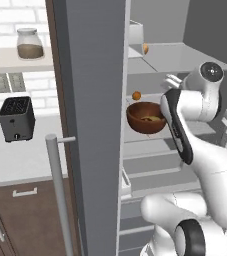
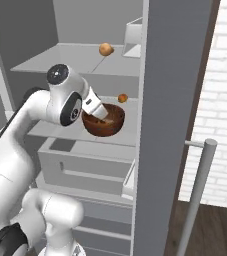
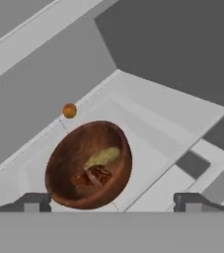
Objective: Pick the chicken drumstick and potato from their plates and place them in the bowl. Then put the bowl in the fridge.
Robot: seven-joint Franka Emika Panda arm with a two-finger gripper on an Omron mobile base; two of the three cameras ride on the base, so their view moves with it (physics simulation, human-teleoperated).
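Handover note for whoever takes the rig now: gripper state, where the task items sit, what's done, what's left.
Gripper: open, holding nothing, just in front of the bowl.
Bowl: resting on a middle shelf inside the open fridge, next to a small orange fruit.
Potato and chicken drumstick: both inside the bowl.
Done: both foods loaded, bowl placed in the fridge and released.
Left: likely just pull the arm back out clear of the shelves; the fridge door stands open.
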